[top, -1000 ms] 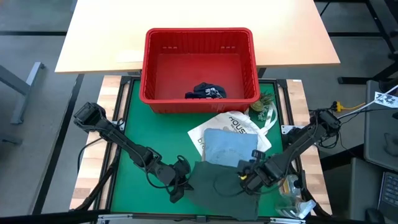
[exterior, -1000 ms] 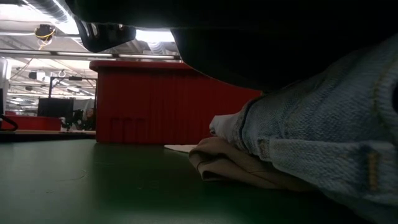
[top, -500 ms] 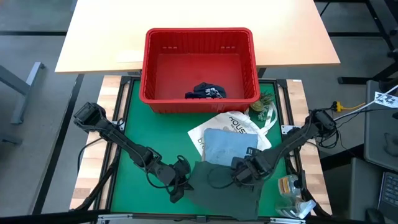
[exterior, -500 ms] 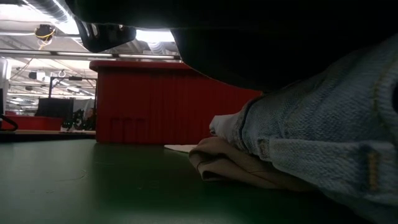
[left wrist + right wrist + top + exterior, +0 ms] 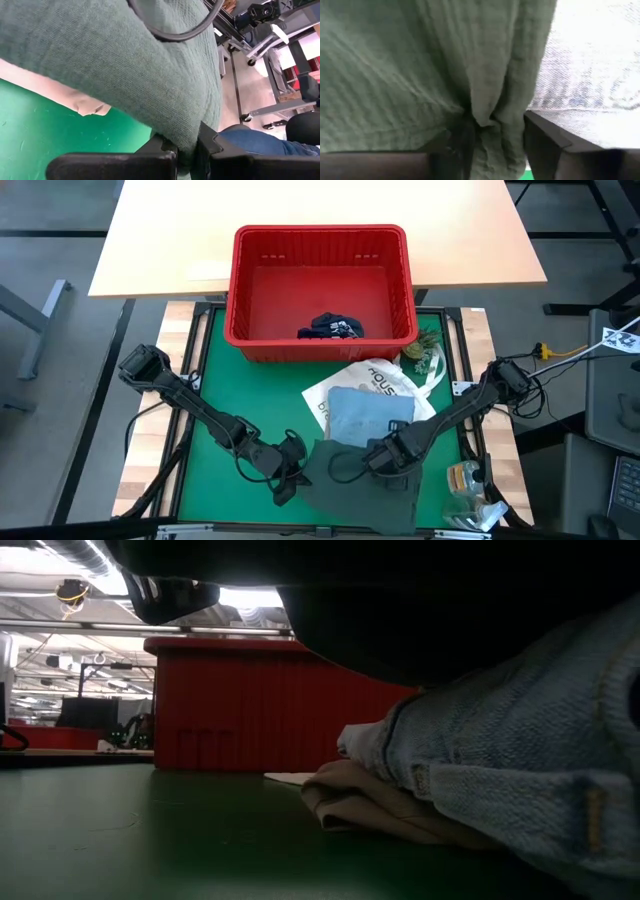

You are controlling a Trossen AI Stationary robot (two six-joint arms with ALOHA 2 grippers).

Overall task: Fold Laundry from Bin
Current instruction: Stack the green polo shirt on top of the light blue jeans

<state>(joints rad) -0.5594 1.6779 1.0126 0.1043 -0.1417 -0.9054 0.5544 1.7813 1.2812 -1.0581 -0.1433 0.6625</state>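
Bin [image 5: 322, 280] at 12 o'clock, shorts [image 5: 331, 328] inside. Olive garment [image 5: 365, 485] at 6 o'clock: left gripper [image 5: 290, 476] clamped on its edge, right gripper [image 5: 378, 461] pinching a fold. Advisable: draw both edges taut evenly, avoiding the blue denim [image 5: 365, 415].

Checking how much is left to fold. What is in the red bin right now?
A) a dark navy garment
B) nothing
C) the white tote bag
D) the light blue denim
A: only a dark navy garment lies in the bin; the blue denim and tote are on the mat.
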